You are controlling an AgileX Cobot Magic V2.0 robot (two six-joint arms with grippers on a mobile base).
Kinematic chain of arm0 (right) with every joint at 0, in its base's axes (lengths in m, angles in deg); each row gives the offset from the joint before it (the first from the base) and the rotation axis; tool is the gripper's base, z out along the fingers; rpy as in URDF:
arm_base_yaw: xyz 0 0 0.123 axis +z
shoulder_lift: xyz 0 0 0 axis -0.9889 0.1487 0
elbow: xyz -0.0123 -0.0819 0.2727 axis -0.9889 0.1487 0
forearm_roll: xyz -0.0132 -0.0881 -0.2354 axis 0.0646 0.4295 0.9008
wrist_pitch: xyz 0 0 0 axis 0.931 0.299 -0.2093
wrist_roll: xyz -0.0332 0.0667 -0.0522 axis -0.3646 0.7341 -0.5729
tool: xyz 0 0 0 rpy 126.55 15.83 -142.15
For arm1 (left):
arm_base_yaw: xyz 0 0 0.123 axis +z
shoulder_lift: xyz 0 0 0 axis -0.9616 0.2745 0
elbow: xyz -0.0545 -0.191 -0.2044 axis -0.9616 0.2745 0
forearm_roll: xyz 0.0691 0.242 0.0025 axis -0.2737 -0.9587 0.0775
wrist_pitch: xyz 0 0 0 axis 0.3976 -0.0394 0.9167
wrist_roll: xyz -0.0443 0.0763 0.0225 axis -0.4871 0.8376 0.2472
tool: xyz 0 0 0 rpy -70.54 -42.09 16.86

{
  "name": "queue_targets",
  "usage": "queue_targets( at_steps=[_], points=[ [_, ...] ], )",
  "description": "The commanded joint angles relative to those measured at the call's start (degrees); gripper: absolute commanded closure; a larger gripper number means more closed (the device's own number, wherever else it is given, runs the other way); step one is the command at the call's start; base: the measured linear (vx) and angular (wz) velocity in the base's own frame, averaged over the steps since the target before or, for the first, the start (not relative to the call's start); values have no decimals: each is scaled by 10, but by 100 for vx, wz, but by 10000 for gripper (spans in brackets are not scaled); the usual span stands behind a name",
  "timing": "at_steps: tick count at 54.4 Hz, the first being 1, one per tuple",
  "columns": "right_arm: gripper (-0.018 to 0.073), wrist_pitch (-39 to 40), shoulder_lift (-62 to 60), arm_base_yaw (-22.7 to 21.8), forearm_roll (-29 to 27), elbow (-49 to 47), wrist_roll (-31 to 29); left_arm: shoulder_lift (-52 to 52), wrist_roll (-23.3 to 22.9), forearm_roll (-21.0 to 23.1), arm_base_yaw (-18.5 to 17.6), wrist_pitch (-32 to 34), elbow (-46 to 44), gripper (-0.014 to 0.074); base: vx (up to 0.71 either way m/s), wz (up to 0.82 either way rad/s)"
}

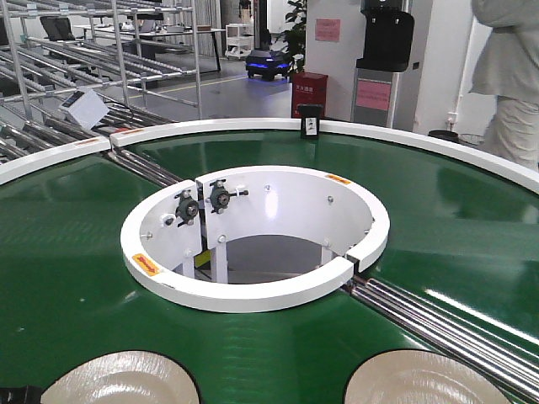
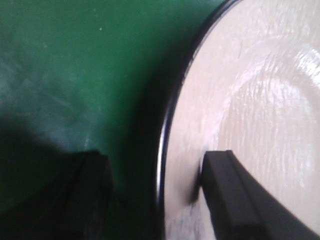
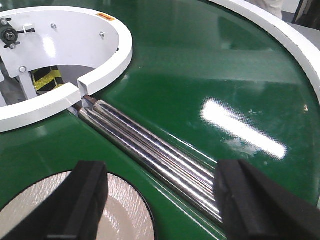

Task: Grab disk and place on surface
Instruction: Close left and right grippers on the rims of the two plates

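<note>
step: grasp | near-left disk (image 1: 126, 380) lies on green belt (image 1: 67, 252) | left tool (image 2: 155, 172) wide, jaws straddling its rim | right tool (image 3: 160, 185) wide, empty | next: pinch rim, lift, carry to worktop, unseen here

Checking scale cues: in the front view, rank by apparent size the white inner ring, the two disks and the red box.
white inner ring
left disk and right disk: alike, both cropped, so unranked
red box: smallest, though farthest away

On the belt (image 1: 67, 252), one disk (image 1: 118, 383) lies at 7 o'clock of the inner ring (image 1: 253, 295), another disk (image 1: 421, 380) at 5 o'clock.
</note>
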Motion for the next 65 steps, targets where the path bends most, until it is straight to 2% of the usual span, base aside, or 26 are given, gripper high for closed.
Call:
queue_targets(
  at_steps=[1,10,22,27,32,35,40,45,48,51,56,61,65],
  points=[
    [43,40,-4,-2,5,-20,-3,-11,33,53,-3,-59,-12,115,0,0],
    [43,40,-4,-2,7,-20,-3,-7,37,61,-3,-94,-12,226,0,0],
    [43,40,-4,-2,9,-20,-4,-9,35,63,-3,-117,-12,488,0,0],
    [44,31,-4,-2,4,-20,0,-11,32,76,-3,-136,-12,603,0,0],
    [46,-36,4,-3,0,-36,0,-11,28,106,-3,-173,-14,606,0,0],
    [46,-130,26,-3,-7,-70,5,-11,25,121,-3,-191,-20,605,0,0],
    [46,-237,72,-3,2,-123,7,-11,-3,129,-3,-200,-36,603,0,0],
    [46,-290,131,-7,37,-165,6,-11,-21,134,-3,-213,-56,602,0,0],
    [46,-298,159,-31,33,-185,7,-11,-21,131,-3,-235,-69,601,0,0],
    [46,-292,189,-65,8,-197,7,-11,-21,131,-3,-255,-79,601,0,0],
    [46,-259,235,-146,-86,-201,-28,-14,-26,135,-3,-263,-93,601,0,0],
    [47,-237,283,-227,-208,-201,-125,-23,-32,151,-3,-264,-94,601,0,0],
    [47,-236,321,-281,-338,-201,-241,-28,-32,162,-3,-264,-94,601,0,0]
  ],
)
